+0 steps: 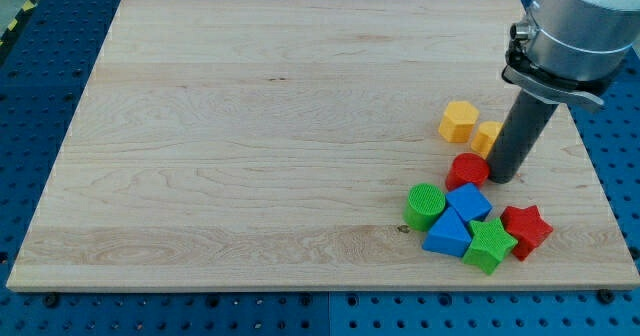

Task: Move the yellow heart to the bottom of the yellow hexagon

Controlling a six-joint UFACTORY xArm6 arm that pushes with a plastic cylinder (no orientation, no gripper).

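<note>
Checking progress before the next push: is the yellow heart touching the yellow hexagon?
Apart. The camera view shows a thin strip of bare board between the yellow heart and the yellow hexagon. My tip is just right of the heart, partly hiding it.

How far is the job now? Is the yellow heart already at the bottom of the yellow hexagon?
Done: nothing looks finished. The yellow heart lies at the right of the yellow hexagon, close against it, not below it.
In hand: my tip stands just right of the heart and beside the red block.
Left: push the heart toward the view's bottom and left, into the gap between the hexagon and the red block.
</note>
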